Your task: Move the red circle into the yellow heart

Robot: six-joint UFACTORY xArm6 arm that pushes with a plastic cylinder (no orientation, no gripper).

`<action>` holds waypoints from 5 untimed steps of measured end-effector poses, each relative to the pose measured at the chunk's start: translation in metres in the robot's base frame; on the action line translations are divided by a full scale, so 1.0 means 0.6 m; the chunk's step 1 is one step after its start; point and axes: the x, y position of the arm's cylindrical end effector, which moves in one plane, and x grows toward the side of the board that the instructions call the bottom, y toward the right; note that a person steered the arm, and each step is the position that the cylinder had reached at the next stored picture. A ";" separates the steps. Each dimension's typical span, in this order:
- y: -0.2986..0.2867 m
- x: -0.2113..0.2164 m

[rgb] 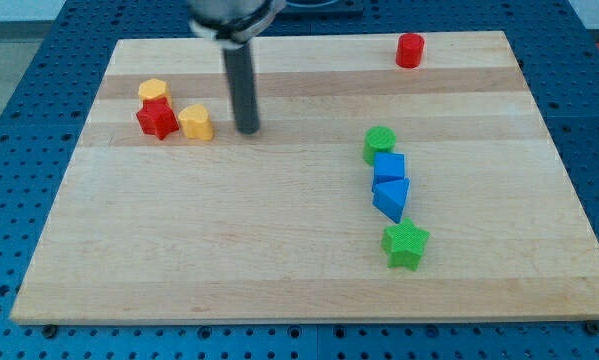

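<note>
The red circle stands near the view's top right edge of the wooden board. The yellow heart lies at the view's upper left, touching a red star. My tip rests on the board just to the right of the yellow heart, with a small gap between them. It is far to the left of the red circle.
A yellow hexagon sits just above the red star. At the view's right centre, a green circle, a blue cube, a blue triangle and a green star form a column.
</note>
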 end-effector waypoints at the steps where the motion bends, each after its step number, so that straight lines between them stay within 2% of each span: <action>1: -0.131 0.013; 2: -0.011 0.013; 3: 0.164 -0.047; 4: 0.330 -0.172; 5: 0.501 -0.186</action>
